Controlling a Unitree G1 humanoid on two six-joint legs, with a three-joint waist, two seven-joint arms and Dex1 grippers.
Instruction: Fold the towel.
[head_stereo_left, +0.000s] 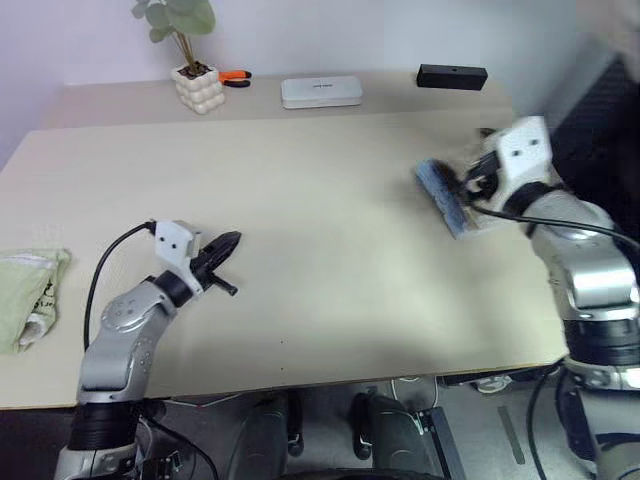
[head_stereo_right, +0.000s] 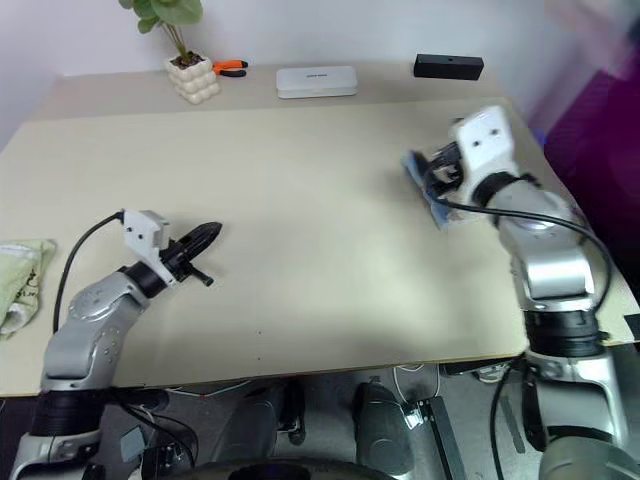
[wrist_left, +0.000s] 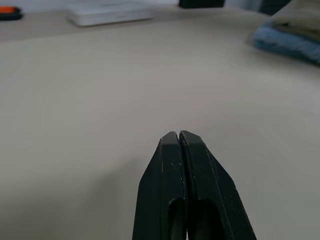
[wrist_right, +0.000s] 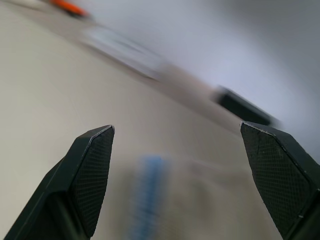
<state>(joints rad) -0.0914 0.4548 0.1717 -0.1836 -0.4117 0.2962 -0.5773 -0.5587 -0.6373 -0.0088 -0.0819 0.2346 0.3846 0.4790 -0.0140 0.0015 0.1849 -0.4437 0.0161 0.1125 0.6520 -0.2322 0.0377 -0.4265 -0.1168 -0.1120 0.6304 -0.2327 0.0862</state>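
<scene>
right gripper (wrist_right: 177, 182) gaping empty over the stacked light blue folded towel (head_stereo_left: 442, 198) and beige towel (wrist_left: 300, 20) at frame right, left gripper (wrist_left: 183, 145) clenched on nothing at lower left; risking pinching the blue layer instead.

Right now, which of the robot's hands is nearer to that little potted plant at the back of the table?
The left hand. It hovers over the table's left side, in front of the potted plant. The right hand is far across on the right side, above a folded blue towel.

My left gripper (head_stereo_left: 228, 243), lower left of frame, points right with fingers pressed together. My right gripper (wrist_right: 177, 142), upper right, holds its jaws wide apart.
</scene>
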